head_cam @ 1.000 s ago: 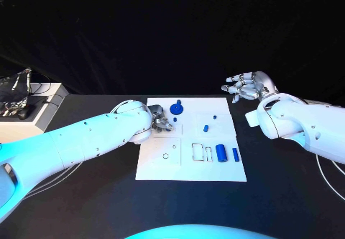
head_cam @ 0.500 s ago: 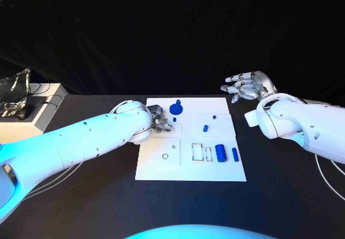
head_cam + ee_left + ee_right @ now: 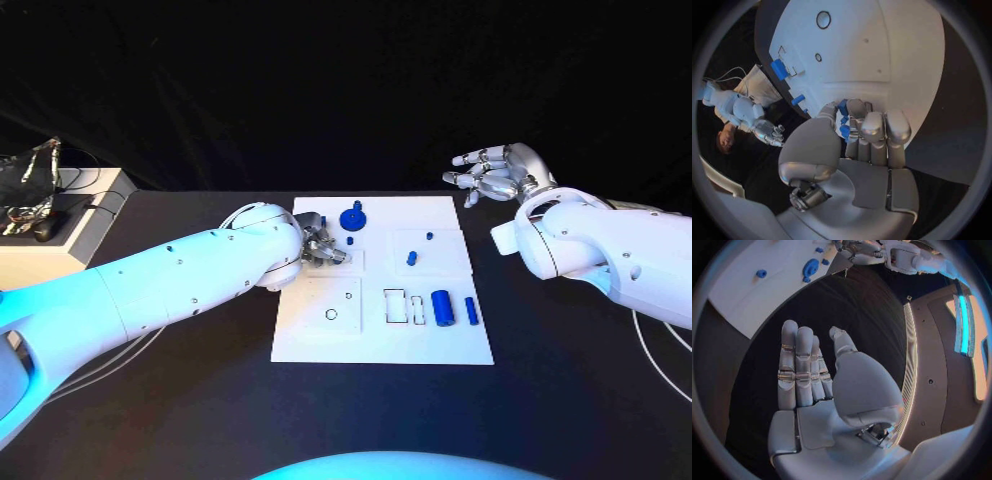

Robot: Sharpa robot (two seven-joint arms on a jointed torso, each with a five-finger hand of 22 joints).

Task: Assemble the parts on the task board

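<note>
**Desk:** What is the left hand doing over the board?

**Photographer:** The silver many-fingered left hand (image 3: 326, 246) is hovering over the left part of the flat white task board (image 3: 378, 340), its fingers curling in. In the left wrist view the fingertips (image 3: 862, 131) are closing around a small blue part (image 3: 844, 131) (I cannot tell its exact shape, since the fingers are covering most of it), so the hand is holding that piece just above the white surface.

**Desk:** And the other pieces?

**Photographer:** A round blue disc-shaped part (image 3: 356, 216) is sitting near the far edge of the board, just beyond the left hand. A small blue peg (image 3: 413, 257) is lying near the middle, well apart from the hand. A stout blue cylinder (image 3: 444, 307) and a thinner blue rod (image 3: 472, 309) are lying side by side at the right side, beside the rectangular outlines.

**Desk:** The right hand?

**Photographer:** The silver right hand (image 3: 490, 172) is hanging off the far right corner of the board, above the black table (image 3: 173, 420), touching nothing. In the right wrist view its fingers (image 3: 797, 365) are stretching out straight and close together, the thumb standing slightly apart, the palm holding nothing.
</note>
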